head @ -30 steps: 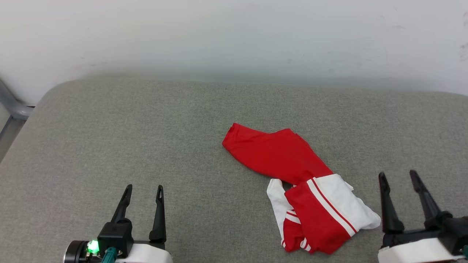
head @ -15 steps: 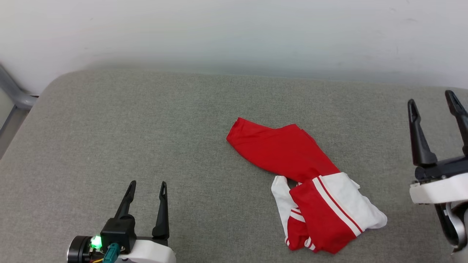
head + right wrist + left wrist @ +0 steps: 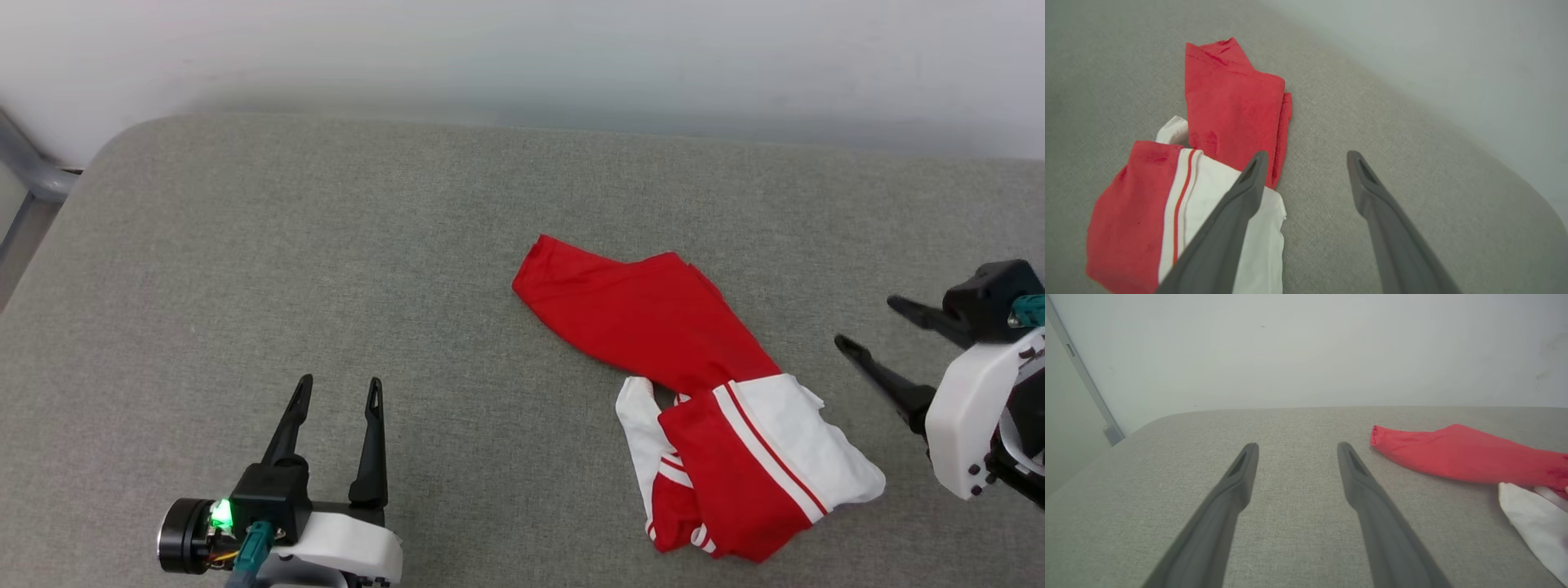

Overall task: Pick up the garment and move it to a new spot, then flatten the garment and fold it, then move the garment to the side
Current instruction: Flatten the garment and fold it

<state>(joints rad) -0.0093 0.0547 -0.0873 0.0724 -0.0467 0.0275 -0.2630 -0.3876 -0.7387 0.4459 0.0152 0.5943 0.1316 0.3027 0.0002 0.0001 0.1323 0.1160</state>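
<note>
Garment [image 3: 645,318], crumpled red-and-white fabric, lies on grey woven worktop [image 3: 326,245]; left hand [image 3: 340,380] and right hand [image 3: 865,319] flank it, spread, empty.

looks like a bare test room: grey woven-fabric padded surface [image 3: 326,245], plain white wall [image 3: 522,49] at twelve o'clock, grey metal rail [image 3: 31,176] at ten.

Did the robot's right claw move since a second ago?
Yes. The right gripper has turned: its fingers pointed up beside the garment, now they point left toward it.
</note>
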